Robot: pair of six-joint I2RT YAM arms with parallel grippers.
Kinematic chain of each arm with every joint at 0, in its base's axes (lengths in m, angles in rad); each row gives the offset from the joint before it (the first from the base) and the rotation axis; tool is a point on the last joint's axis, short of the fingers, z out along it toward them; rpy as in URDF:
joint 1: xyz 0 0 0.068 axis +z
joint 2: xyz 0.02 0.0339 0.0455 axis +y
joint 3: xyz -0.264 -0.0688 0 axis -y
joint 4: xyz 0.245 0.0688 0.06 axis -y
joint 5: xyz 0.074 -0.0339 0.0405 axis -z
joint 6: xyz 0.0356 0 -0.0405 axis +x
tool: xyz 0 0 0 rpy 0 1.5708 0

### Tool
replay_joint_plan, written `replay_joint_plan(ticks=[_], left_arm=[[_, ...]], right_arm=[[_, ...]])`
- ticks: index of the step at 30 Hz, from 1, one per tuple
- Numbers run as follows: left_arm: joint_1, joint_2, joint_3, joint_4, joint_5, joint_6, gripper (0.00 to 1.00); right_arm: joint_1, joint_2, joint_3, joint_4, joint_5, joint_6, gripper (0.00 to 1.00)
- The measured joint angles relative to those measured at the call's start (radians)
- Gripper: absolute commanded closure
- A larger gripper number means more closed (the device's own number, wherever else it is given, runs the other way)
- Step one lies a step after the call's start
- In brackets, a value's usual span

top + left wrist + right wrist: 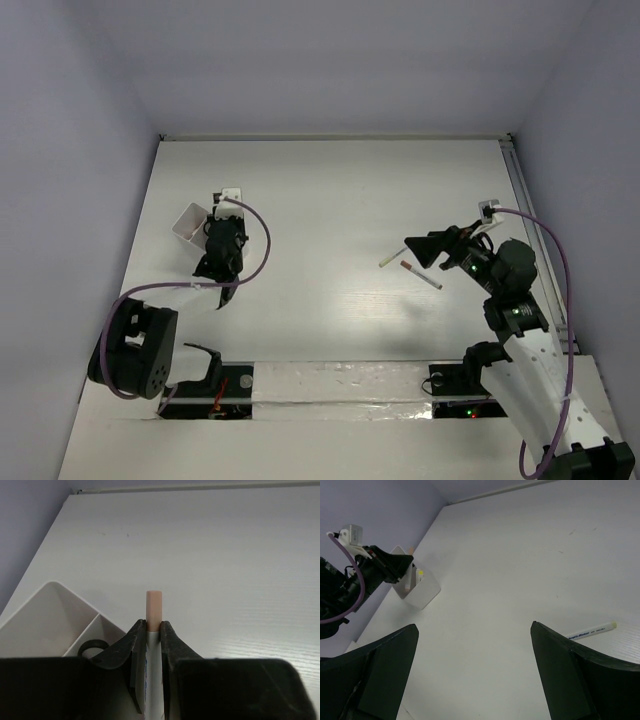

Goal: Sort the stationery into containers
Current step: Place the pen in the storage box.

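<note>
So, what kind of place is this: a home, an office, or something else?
Probably a robot lab test cell: a bare white table walled by plain panels, two arms with purple cables bolted at its edge, and a white box and loose pens as props.

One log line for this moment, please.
left hand: shut on pink-ended pen, at white box | right hand: open above table | loose: yellow-ended pen, red-ended pen

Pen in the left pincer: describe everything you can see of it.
The thin white plastic-looking pen has a round pale pink-beige end that pokes out past the fingertips. The left pincer is shut on its barrel, with a black finger pressing each side. Its rear end is hidden. In the left wrist view it sits just right of the divided white box, and nothing but the fingers visibly touches it.
</note>
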Motion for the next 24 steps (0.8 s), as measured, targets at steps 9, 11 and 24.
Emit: replay_joint_plan(ticks=[9, 11, 24], left_arm=[[0.0, 0.031, -0.014, 0.0, -0.015, 0.004, 1.0], [0.0, 0.031, -0.014, 0.001, -0.02, 0.003, 0.98], [0.0, 0.031, -0.014, 0.001, -0.063, -0.01, 0.76]], right_arm=[[0.0, -0.005, 0.0, -0.002, 0.003, 0.0, 0.0], [0.0, -0.005, 0.0, -0.002, 0.003, 0.0, 0.0], [0.0, -0.005, 0.0, -0.006, 0.004, 0.0, 0.0]])
